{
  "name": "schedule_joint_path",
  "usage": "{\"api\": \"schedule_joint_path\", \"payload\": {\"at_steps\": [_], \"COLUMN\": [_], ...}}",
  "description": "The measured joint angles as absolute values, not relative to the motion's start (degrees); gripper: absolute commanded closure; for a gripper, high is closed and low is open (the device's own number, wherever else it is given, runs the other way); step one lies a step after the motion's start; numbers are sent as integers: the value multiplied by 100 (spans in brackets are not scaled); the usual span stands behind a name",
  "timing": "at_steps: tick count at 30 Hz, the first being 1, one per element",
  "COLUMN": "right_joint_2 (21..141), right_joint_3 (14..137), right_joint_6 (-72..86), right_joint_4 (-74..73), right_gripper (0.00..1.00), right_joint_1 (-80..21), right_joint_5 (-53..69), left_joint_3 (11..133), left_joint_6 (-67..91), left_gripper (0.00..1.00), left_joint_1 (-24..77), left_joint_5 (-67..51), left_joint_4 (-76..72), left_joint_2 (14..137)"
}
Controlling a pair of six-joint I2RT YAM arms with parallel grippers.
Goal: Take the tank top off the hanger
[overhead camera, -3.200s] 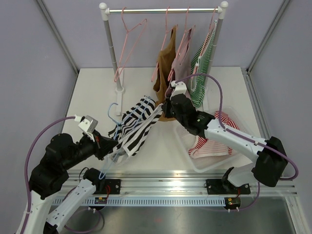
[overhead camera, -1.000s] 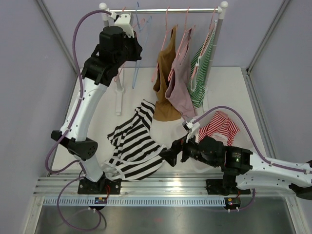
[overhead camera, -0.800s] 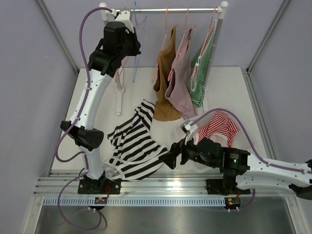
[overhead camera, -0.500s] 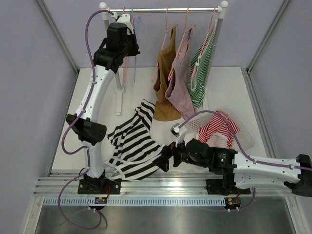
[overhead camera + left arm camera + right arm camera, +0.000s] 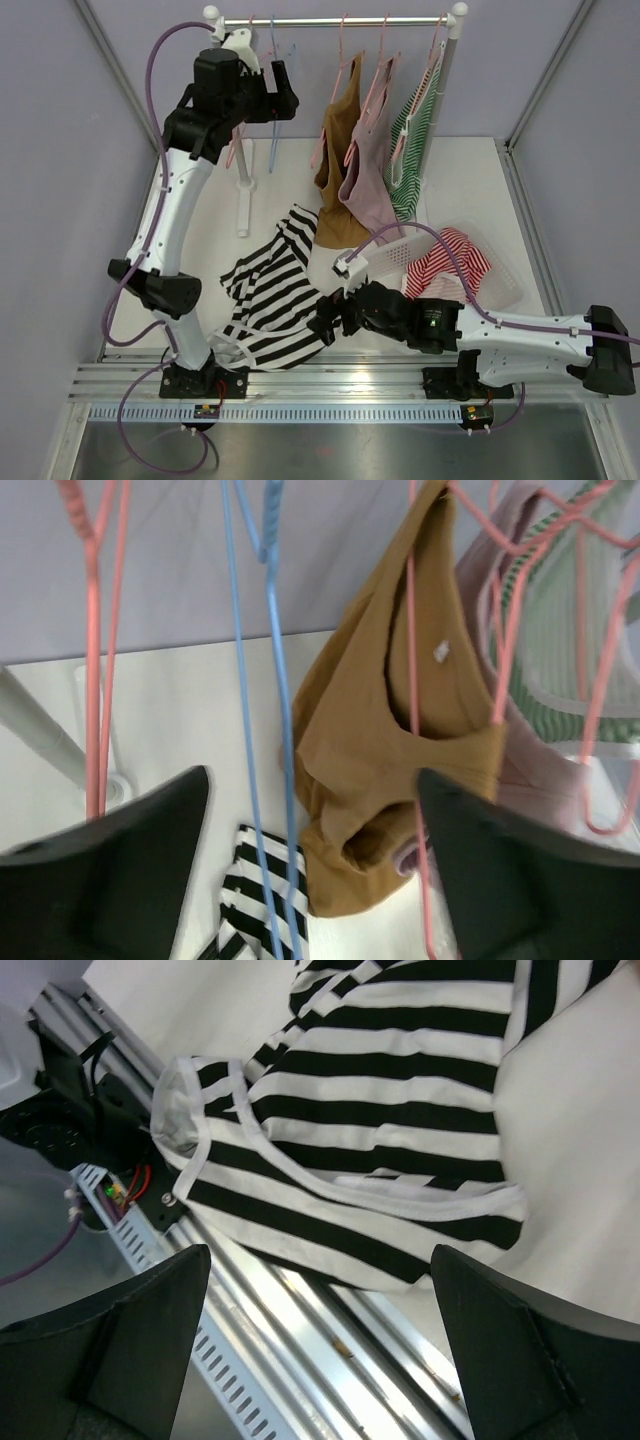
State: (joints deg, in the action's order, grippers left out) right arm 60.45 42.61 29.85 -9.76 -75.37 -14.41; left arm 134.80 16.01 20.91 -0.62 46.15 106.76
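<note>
The black-and-white striped tank top (image 5: pixel 272 300) lies crumpled on the table, off the hanger; the right wrist view shows it (image 5: pixel 390 1110) reaching the table's front edge. The empty blue hanger (image 5: pixel 272 135) hangs from the rack rail. My left gripper (image 5: pixel 283 101) is raised beside it and open. In the left wrist view the blue hanger (image 5: pixel 268 710) hangs free between the spread fingers of the left gripper (image 5: pixel 315 880). My right gripper (image 5: pixel 322 320) is low by the tank top's right edge, open and empty, also seen as right gripper (image 5: pixel 320 1360).
The rack rail (image 5: pixel 340 20) also carries an empty pink hanger (image 5: pixel 238 150) and brown (image 5: pixel 338 160), pink (image 5: pixel 368 180) and green-striped (image 5: pixel 412 150) tops on hangers. A white basket (image 5: pixel 505 285) holds a red-striped garment. The aluminium base rail (image 5: pixel 330 1350) runs along the front edge.
My left gripper has opened and let go of the blue hanger, which now hangs on the rail. My right arm has slid left toward the striped tank top.
</note>
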Motion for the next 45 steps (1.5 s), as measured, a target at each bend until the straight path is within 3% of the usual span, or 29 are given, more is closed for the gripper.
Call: {"api": "schedule_joint_path", "payload": {"at_steps": [10,19,24,31,35,38,39,45], "right_joint_2": [7502,9741,10816,11771,12003,12084,12084,11832], "right_joint_3": [5225,7192,7896,8213,8444,8523,8523,8287], "right_joint_6": [1890,1603,1470,1295,1212,1273,1291,1328], "right_joint_4": [-847,-1319,-1715,-2104,-2102,-2021,-2010,-2027], "right_gripper": [1,0,1,2,72,84,98,100], "right_joint_1": [-7461,-6914,-6925,-6936,-6943,-6923,-6925,-6928], "right_joint_5": [-2250,-1308,-784,-357,-534,-639,-646,-838], "left_joint_3": [11288,7220,5389,5013,5011,5011,5011,5011], "left_joint_6": [1865,1750,1761,1835,1848,1848,1848,1848], "left_gripper": [1,1,1,1,1,1,1,1], "left_joint_1": [2095,2095,2095,2095,2095,2095,2095,2095], "left_joint_5": [-220,666,1605,2661,2825,2849,2849,2845], "left_joint_4": [4556,4073,4191,4303,4278,4276,4278,4274], "left_joint_2": [7389,3806,2797,2174,2154,2154,2154,2139]}}
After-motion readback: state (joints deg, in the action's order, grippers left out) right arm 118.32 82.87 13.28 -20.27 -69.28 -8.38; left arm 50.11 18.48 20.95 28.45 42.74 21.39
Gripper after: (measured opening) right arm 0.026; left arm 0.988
